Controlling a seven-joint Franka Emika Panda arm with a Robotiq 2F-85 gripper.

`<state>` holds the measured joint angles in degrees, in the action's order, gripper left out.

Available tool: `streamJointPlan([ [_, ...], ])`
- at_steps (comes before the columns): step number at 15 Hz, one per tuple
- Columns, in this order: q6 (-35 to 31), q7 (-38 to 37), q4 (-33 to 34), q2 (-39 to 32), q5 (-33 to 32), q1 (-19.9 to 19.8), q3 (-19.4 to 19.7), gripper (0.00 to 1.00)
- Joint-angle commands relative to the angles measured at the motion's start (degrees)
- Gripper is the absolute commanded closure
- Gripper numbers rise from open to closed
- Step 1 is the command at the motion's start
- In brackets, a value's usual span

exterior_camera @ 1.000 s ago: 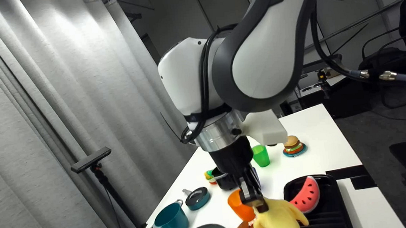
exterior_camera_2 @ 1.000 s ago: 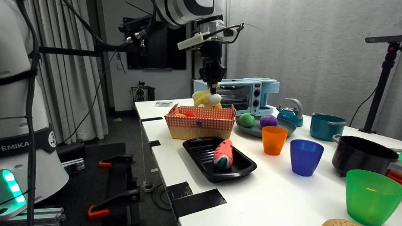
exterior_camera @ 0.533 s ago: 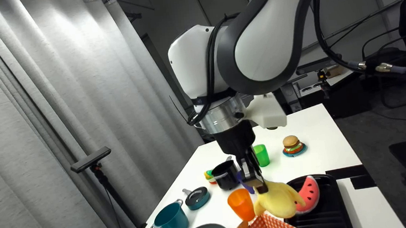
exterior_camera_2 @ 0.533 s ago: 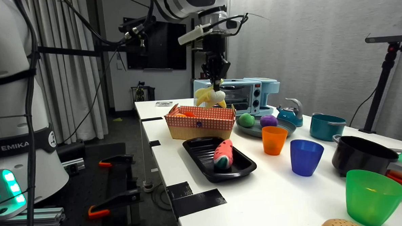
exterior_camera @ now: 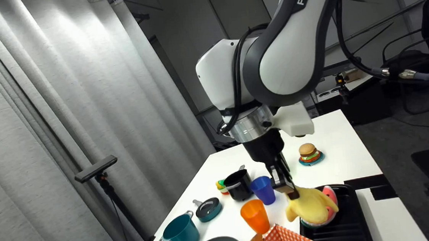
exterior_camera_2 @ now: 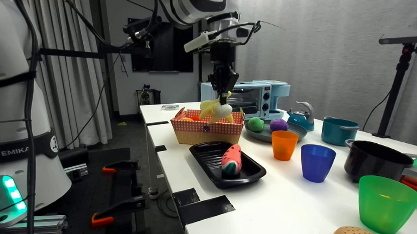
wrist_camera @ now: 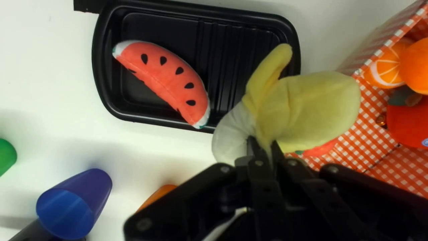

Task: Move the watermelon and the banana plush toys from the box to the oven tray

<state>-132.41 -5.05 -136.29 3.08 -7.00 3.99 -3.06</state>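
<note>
Yellow plush item accounted for: the banana (wrist_camera: 301,110), held off-centre in my claw (wrist_camera: 264,144), which is pinched tight on the fabric where white flesh meets peel. It hangs in the air; in the wrist view it overlaps both the box (exterior_camera_2: 190,134) and the end of the tray (wrist_camera: 220,63) nearest the box. Whether it touches the box rim, I cannot tell. The melon (wrist_camera: 167,75) lies in the tray, toward the end away from the box, so I rate that half complete and the banana's transfer in hand.

Risks noted. First, early release: only partly over the tray, the banana would probably drop astride the wall or tumble back toward the box. Second, snagging: a loose peel flap could catch the rim if I travel sideways too low. Third, overshoot: lowering too far along would likely land on the melon and shove it. Fourth, the orange cup (exterior_camera_2: 285,145) stands near the tray, and a low, wide swing of mine could topple it
</note>
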Motion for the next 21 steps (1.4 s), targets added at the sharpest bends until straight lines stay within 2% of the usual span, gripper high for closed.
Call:
streamJointPlan([
  [1,0.18,0.81,-1.48,0.68,0.38,-1.41,0.91,0.99],
  [5,0.48,0.99,-1.57,-0.19,0.71,-2.11,1.66,0.99],
  [6,0.57,1.02,-1.59,-0.35,0.79,-2.21,1.75,0.90],
  [7,0.70,1.04,-1.59,-0.52,0.85,-2.28,1.82,0.68],
  [9,0.86,1.24,-1.56,-0.81,0.90,-2.37,1.88,0.64],
  [10,0.95,1.38,-1.47,-0.96,0.92,-2.39,1.88,0.58],
  [17,1.23,1.92,-1.01,-1.65,1.40,-2.40,1.96,0.05],
  [18,1.26,1.90,-0.98,-1.70,1.42,-2.41,1.97,0.01],
  [21,1.40,1.74,-1.02,-1.47,1.44,-2.35,1.92,0.00],
])
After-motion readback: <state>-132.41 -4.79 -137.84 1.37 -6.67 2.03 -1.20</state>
